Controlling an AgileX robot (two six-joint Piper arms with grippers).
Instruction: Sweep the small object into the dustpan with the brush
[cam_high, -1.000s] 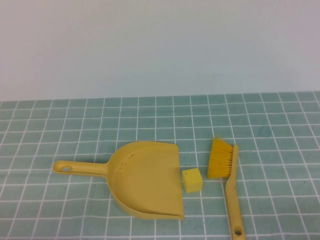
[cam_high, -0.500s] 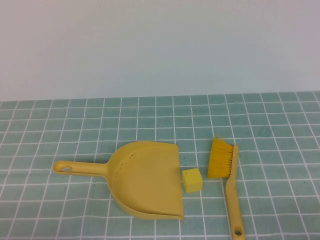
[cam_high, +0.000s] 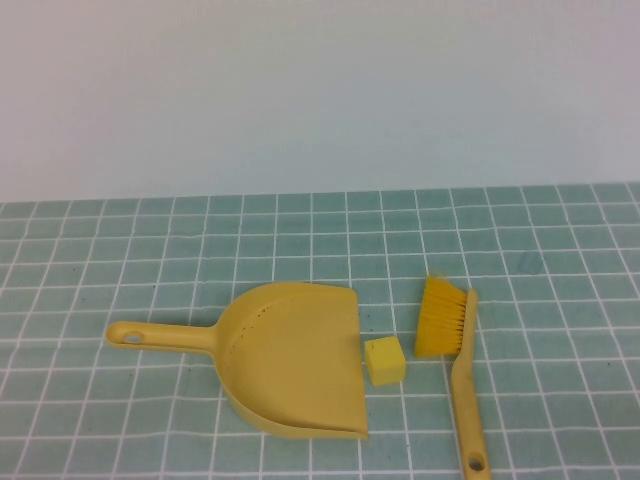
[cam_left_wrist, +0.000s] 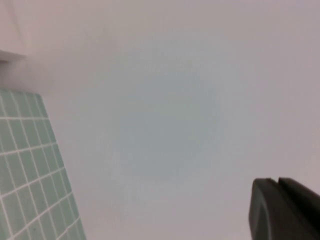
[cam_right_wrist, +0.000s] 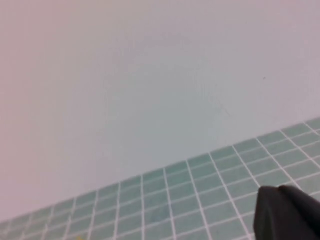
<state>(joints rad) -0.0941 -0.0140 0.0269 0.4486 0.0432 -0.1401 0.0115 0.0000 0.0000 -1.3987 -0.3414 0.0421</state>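
Observation:
The mustard-yellow dustpan (cam_high: 290, 360) lies flat on the checked green cloth, its handle pointing left and its wide mouth facing right. Just off that mouth sits the small object (cam_high: 385, 360), a bright yellow cube. Right of the cube lies the brush (cam_high: 463, 375), bristles toward the far side, handle running to the near edge. Neither arm appears in the high view. My left gripper (cam_left_wrist: 277, 182) is shut and empty, facing the pale wall. My right gripper (cam_right_wrist: 279, 190) is shut and empty above the cloth.
The checked green cloth (cam_high: 560, 260) covers the table up to a plain pale wall (cam_high: 320, 90) at the back. Nothing else stands on it.

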